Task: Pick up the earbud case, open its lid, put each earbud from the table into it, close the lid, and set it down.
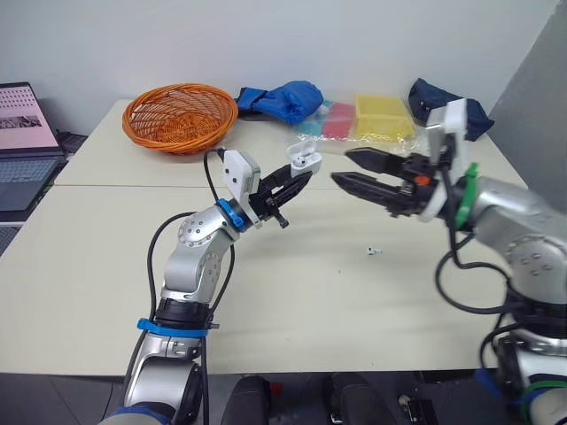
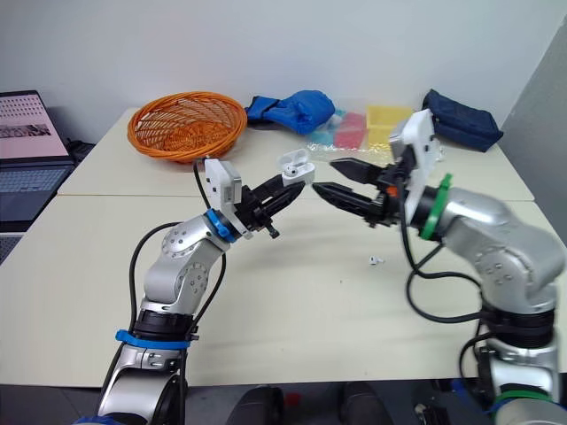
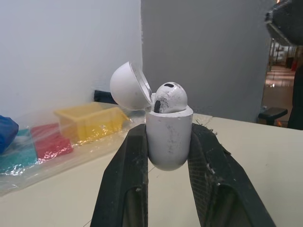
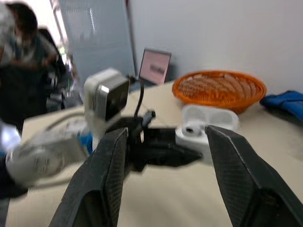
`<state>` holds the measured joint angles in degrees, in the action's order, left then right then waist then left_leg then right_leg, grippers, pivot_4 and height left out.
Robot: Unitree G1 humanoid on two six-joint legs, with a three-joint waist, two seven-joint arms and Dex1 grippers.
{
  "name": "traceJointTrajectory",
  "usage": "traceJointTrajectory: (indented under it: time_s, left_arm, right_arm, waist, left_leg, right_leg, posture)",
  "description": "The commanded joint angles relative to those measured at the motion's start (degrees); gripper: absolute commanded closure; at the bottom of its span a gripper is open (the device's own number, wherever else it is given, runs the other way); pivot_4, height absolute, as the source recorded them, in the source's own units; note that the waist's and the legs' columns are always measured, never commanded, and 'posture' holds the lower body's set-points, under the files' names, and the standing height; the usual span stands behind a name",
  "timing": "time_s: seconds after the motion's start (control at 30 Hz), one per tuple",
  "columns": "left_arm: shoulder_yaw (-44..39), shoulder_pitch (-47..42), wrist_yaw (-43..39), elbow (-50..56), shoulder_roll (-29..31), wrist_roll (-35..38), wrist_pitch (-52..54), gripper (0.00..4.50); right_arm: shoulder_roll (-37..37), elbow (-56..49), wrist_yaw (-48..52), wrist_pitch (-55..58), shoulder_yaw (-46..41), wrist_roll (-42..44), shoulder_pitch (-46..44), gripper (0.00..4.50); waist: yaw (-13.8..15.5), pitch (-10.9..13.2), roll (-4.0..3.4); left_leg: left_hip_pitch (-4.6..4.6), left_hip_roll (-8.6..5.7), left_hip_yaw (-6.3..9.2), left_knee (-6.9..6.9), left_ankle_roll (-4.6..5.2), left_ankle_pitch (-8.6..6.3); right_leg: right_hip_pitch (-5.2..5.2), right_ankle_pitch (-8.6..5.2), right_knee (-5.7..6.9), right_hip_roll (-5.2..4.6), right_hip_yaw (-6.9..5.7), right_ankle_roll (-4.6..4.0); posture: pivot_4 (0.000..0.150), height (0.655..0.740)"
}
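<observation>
White earbud case (image 3: 169, 137), lid up, clamped mid-frame in my left gripper (image 1: 301, 177) to present it; right gripper (image 1: 341, 166) spread, empty; loose earbud (image 1: 374, 251) lower right.

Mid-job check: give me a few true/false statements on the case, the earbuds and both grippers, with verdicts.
1. The left gripper is clamped on the earbud case. True.
2. The case's lid is shut. False: it stands open.
3. One earbud sits in the case. True.
4. The right gripper holds an earbud. False: its fingers are open and empty, close to the case.
5. No earbud lies on the table. False: a second earbud lies there.
</observation>
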<state>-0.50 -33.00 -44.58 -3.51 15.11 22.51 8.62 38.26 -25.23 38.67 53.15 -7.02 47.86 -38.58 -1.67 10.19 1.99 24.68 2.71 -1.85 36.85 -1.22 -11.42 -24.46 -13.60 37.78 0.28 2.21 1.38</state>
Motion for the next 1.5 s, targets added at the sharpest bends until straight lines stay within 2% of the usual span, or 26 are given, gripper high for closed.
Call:
traceJointTrajectory:
  time_s: [0.03, 0.13, 0.27, 0.4, 0.73, 1.23, 1.33, 1.5]
  left_arm:
    - [-0.9, -0.9, -1.0, 0.7, 0.5, 0.6, -2.0, 3.72]
    - [-0.8, -0.9, -1.2, 0.6, 0.7, 0.7, -2.2, 3.72]
    - [-0.5, -1.2, -1.1, 0.5, 0.7, 0.2, -2.3, 3.72]
    - [-0.6, -0.3, -1.0, 2.2, 1.7, 0.2, -1.8, 3.72]
    - [-0.3, 1.8, 0.2, 5.6, 1.8, 0.4, -0.6, 3.72]
    - [-0.1, 1.8, 0.6, 6.9, 1.9, 0.6, 0.4, 3.72]
    - [0.0, 1.6, 0.5, 7.3, 1.9, 0.5, 0.6, 3.72]
    - [0.1, 1.3, 0.6, 8.1, 1.8, 0.8, 1.3, 3.72]
  right_arm:
    - [9.8, 6.1, 11.4, -4.6, 6.9, -8.4, 2.9, 1.79]
    - [14.8, 14.6, 19.1, -17.6, 15.0, -20.1, 5.9, 1.79]
    - [13.1, 27.2, 21.3, -26.7, 21.2, -30.3, 3.4, 1.79]
    - [12.3, 33.6, 28.0, -32.5, 28.1, -38.4, -0.1, 1.79]
    - [5.6, 39.5, 28.2, -32.3, 27.6, -43.2, -1.8, 1.79]
    - [1.9, 44.1, 28.8, -33.6, 27.2, -45.9, -2.1, 1.79]
    - [1.2, 46.1, 28.3, -34.3, 26.9, -46.5, -2.7, 2.4]
    - [0.5, 48.5, 28.1, -35.2, 26.4, -47.1, -3.3, 4.06]
  waist:
    - [0.0, 0.0, 0.01]
    - [0.0, 0.0, 0.02]
    - [-0.3, 0.0, -0.05]
    - [-0.2, 0.1, -0.06]
    - [0.0, 0.1, -0.06]
    - [-0.1, 0.1, -0.06]
    - [-0.1, 0.1, -0.06]
    - [-0.1, 0.1, -0.06]
  left_leg:
    - [0.0, 0.01, 0.0, 0.0, 0.0, 0.0]
    - [-0.01, 0.01, 0.0, -0.01, 0.03, -0.02]
    - [0.0, -0.01, -0.12, -0.01, 0.04, -0.03]
    - [-0.03, 0.03, -0.08, 0.0, 0.04, -0.03]
    - [-0.01, 0.02, -0.08, 0.02, 0.03, -0.03]
    - [-0.09, 0.02, -0.09, 0.06, 0.03, -0.03]
    - [-0.24, 0.02, -0.1, 0.06, 0.03, -0.03]
    - [-0.46, 0.01, -0.11, 0.08, 0.03, -0.02]
  right_leg:
    - [0.01, 0.0, -0.04, 0.0, 0.01, 0.0]
    - [0.05, 0.0, -0.12, 0.0, 0.03, 0.0]
    - [-0.04, 0.09, -0.09, 0.03, 0.09, 0.15]
    - [-0.06, 0.1, -0.02, 0.1, 0.05, 0.17]
    - [-0.04, 0.1, -0.02, 0.07, 0.05, 0.17]
    - [0.01, 0.11, 0.1, 0.08, 0.06, 0.17]
    - [0.1, 0.1, 0.15, 0.09, 0.08, 0.17]
    - [0.29, 0.11, 0.19, 0.09, 0.12, 0.15]
  posture:
    - [0.15, 0.74]
    - [0.15, 0.74]
    - [0.15, 0.74]
    - [0.15, 0.74]
    - [0.15, 0.74]
    - [0.15, 0.74]
    - [0.15, 0.74]
    - [0.15, 0.74]
